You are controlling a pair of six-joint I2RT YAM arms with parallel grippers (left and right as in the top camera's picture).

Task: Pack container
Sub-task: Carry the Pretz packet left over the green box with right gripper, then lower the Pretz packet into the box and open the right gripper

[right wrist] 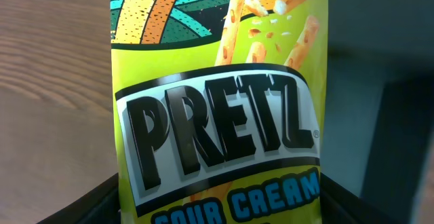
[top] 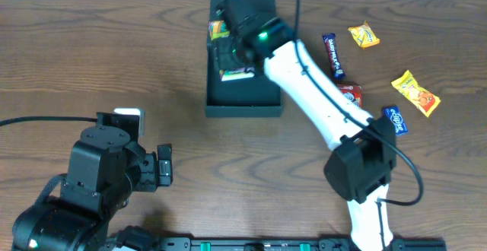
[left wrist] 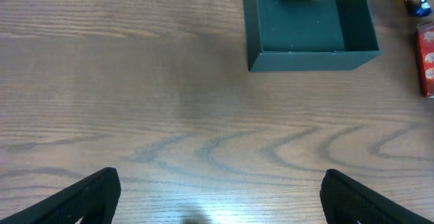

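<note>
The container (top: 245,111) is a dark open box at the back middle of the table, also seen in the left wrist view (left wrist: 298,27). My right gripper (top: 232,52) reaches into it, shut on a yellow-green Pretz snack box (top: 237,74). In the right wrist view the Pretz box (right wrist: 217,115) fills the frame, and the gripper (right wrist: 217,207) has a dark finger against each of its sides. One end of the Pretz box shows at the container's back left. My left gripper (top: 163,167) is open over bare table at the front left, holding nothing (left wrist: 220,197).
Loose snacks lie right of the container: a dark blue bar (top: 332,55), two yellow packets (top: 364,35) (top: 415,93), a red packet (top: 350,95) and a blue packet (top: 394,119). The right arm crosses above the red packet.
</note>
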